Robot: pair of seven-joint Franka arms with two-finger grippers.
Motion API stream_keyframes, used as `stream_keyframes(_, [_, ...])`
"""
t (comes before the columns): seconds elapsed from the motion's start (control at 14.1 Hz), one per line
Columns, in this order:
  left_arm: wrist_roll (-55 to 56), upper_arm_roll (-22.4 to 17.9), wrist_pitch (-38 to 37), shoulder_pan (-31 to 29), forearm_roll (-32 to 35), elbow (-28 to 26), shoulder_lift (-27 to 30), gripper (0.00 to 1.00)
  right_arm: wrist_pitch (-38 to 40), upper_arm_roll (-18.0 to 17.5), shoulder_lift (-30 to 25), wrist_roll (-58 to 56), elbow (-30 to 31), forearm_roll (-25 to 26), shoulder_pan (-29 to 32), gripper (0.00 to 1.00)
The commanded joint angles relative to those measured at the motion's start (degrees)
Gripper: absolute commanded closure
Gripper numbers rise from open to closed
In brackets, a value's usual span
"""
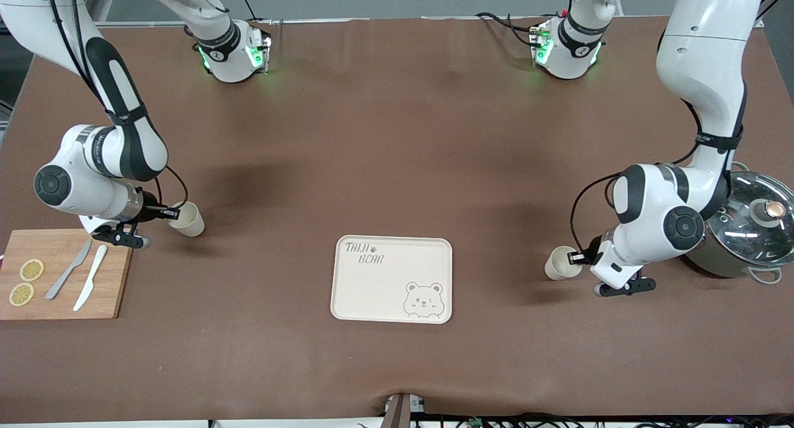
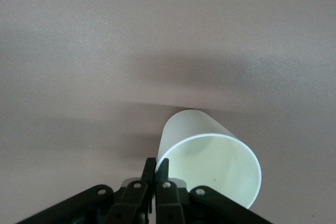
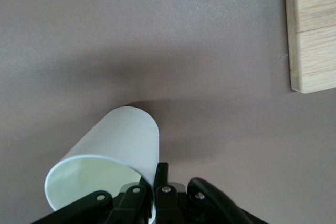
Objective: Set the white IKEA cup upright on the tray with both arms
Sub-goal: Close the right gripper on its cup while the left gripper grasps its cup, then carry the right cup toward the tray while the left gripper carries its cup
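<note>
Here, smooth tapered cups [image 1: 188, 218] [image 1: 561, 263] (both tilted); flat cream tray [image 1: 372, 291].

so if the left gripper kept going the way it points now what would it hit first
Probably the table top: the left gripper, shut on its cup's rim, points downward, with bare table ahead, though depth is unclear.

- A robotics lab set up as a mock kitchen, not a real one.
- Two large white jointed arms [image 1: 105, 149] [image 1: 695, 186] with black cables stand along one edge of the surface [image 1: 397, 136], their bases lit green.
- The surface is covered by a plain brown sheet, with cables and plugs at its near edge.
- Kitchen props are laid out sparsely: a wooden cutting board [image 1: 118, 273] with lemon slices [image 1: 26, 282] and two knives [image 1: 80, 278], a lidded steel pot [image 1: 747, 229], and a cream tray [image 1: 392, 279] marked with lettering and a bear drawing.
</note>
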State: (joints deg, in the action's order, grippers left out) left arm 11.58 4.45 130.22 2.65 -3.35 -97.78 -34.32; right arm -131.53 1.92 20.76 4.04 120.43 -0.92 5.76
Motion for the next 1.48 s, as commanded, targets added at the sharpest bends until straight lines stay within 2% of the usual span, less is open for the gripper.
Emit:
stream_keyframes(0.0, [-0.2, 0.6, -0.1, 0.5, -0.6, 0.1, 1.4, 1.00, 3.5, -0.6, -0.9, 0.2, -1.3, 0.8, 0.9, 1.00])
stream_keyframes(0.14, [0.4, 1.5, -0.5, 0.8, -0.7, 1.4, 2.1, 1.00, 9.6, -0.6, -0.9, 0.2, -4.9, 0.8, 0.9, 1.00])
stream_keyframes(0.28, [1.3, 3.8, -0.6, 0.7, -1.0, 2.1, 2.7, 1.00, 12.4, -0.5, -1.2, 0.1, -6.6, 0.8, 0.9, 1.00])
stream_keyframes(0.49, [7.3, 6.9, -0.6, 0.8, -0.9, 2.9, 2.9, 1.00, 16.3, -0.6, -1.7, 0.1, -8.7, 0.8, 0.8, 1.00])
stream_keyframes(0.99, [19.9, 14.0, -0.7, 1.2, -0.9, 5.6, 2.6, 1.00, 33.5, -0.9, -2.3, 0.4, -20.1, 0.0, 0.0, 1.00])
stream_keyframes(1.41, [32.3, 13.8, -0.6, 8.2, -0.2, 8.7, -0.5, 1.00, 38.6, -1.0, -2.6, 1.0, -24.0, -0.6, -2.0, 1.00])
